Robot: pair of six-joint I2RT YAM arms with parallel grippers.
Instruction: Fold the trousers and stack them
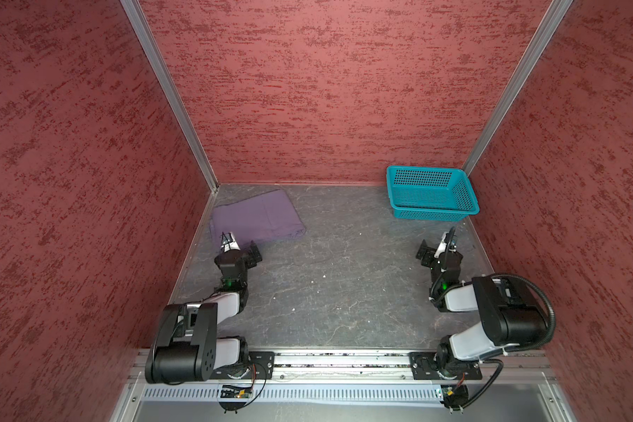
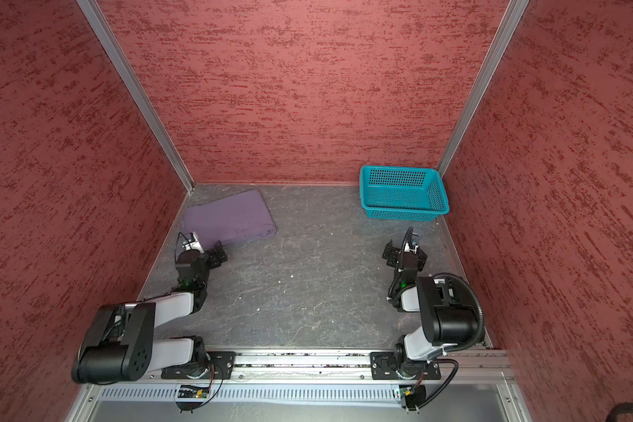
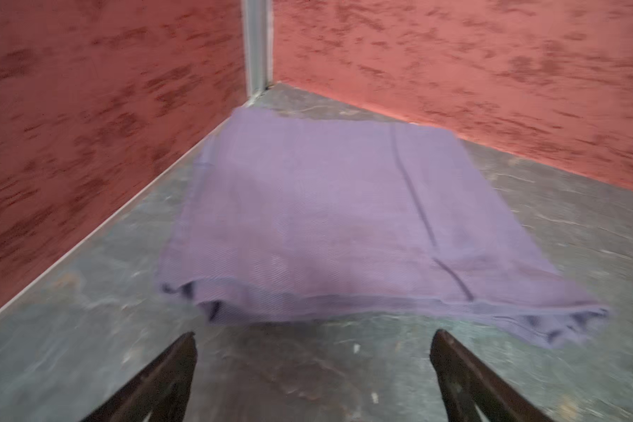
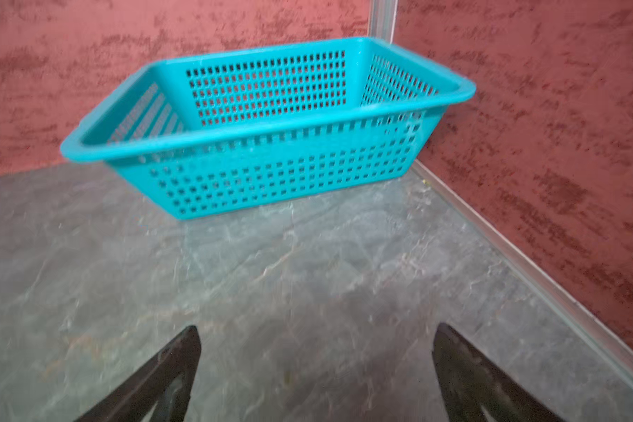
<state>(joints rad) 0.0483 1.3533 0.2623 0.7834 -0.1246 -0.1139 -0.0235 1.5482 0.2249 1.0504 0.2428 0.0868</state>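
Observation:
The trousers [image 1: 256, 217] [image 2: 229, 219] lie folded into a flat lavender-grey rectangle in the far left corner of the table, in both top views. My left gripper [image 1: 242, 245] [image 2: 206, 246] hovers just in front of their near edge, open and empty. In the left wrist view the trousers [image 3: 344, 219] lie beyond the spread fingertips, and the left gripper [image 3: 313, 336] touches no cloth. My right gripper [image 1: 437, 244] [image 2: 404, 246] [image 4: 315, 329] is open and empty over bare table at the right, far from the trousers.
A teal perforated basket [image 1: 435, 211] [image 2: 404, 211] [image 4: 271, 135] stands empty in the far right corner, a short way beyond the right gripper. Red textured walls close in three sides of the dark grey table [image 1: 337, 285]. The arm bases sit on a rail along the near edge.

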